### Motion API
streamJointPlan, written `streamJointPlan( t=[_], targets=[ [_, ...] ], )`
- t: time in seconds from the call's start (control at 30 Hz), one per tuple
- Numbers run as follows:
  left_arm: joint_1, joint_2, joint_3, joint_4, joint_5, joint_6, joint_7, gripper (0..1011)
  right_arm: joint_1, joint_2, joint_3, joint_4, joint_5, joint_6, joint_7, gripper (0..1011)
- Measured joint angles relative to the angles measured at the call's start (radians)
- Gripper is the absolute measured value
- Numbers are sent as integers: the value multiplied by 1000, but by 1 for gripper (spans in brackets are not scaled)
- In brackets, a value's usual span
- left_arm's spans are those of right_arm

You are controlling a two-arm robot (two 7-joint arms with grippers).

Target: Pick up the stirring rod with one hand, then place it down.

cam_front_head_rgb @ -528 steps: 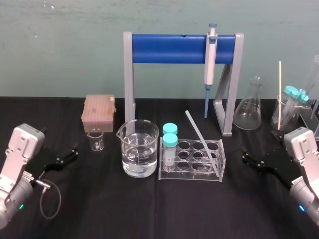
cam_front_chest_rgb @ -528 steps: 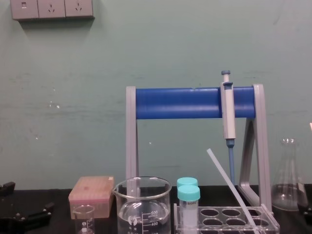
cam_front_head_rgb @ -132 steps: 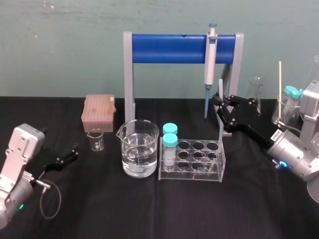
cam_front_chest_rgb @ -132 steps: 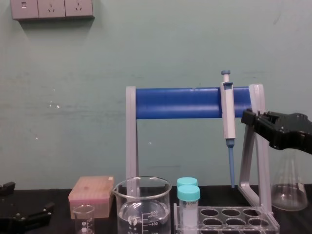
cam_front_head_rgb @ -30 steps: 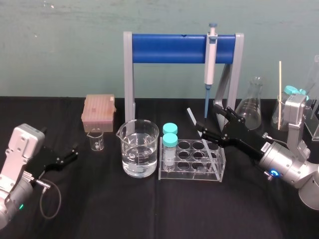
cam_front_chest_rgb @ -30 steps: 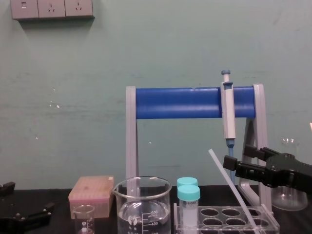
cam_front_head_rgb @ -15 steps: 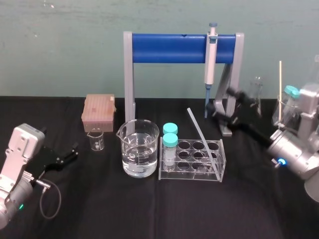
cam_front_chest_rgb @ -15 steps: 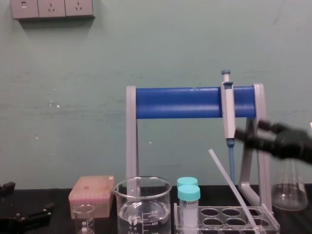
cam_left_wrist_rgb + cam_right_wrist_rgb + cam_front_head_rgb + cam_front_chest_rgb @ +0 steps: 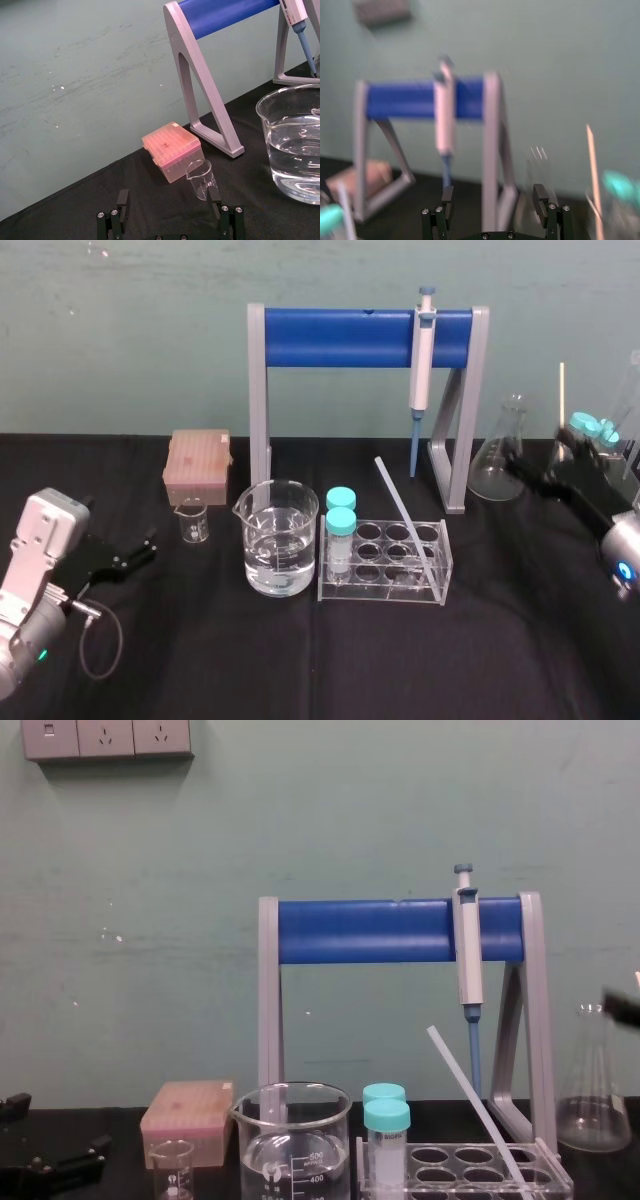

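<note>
The stirring rod [image 9: 402, 512] is a thin whitish glass rod. It leans slantwise in the clear test tube rack [image 9: 436, 581], its upper end pointing back and left, and it also shows in the chest view [image 9: 475, 1105]. Nothing grips it. My right gripper [image 9: 528, 472] is blurred at the far right, in front of the conical flask [image 9: 497, 462] and well clear of the rod. In the right wrist view, the right gripper [image 9: 493, 200] is open with nothing between its fingers. My left gripper [image 9: 140, 548] rests open at the left, low over the table.
A big beaker of water [image 9: 280, 550] and two teal-capped tubes [image 9: 341, 530] stand left of the rod. Behind is the blue-barred stand [image 9: 350, 336] with the hanging pipette [image 9: 422, 360]. A pink tip box [image 9: 197, 462] and small beaker [image 9: 193, 522] sit at the left; a glass holding tubes and a wooden stick [image 9: 561, 430] at the far right.
My right gripper has drawn back to the right, from beside the rod at the rack to the flask, open throughout. The rod stays leaning in the rack. The left arm is still.
</note>
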Motion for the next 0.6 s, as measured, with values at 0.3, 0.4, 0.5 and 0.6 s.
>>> streamJointPlan(
  t=[0.3,0.4,0.5,0.6],
  targets=[
    [0,0,0,0,0,0,0,1000,-34,15,-15,5,-8,249,-43,1000],
    [0,0,0,0,0,0,0,1000,-34,15,-14,4,-8,237,-43,1000],
    [0,0,0,0,0,0,0,1000,-34,14,-12,3,-8,230,-42,1000],
    [0,0,0,0,0,0,0,1000,-34,13,-11,2,-7,222,-42,1000]
  ],
)
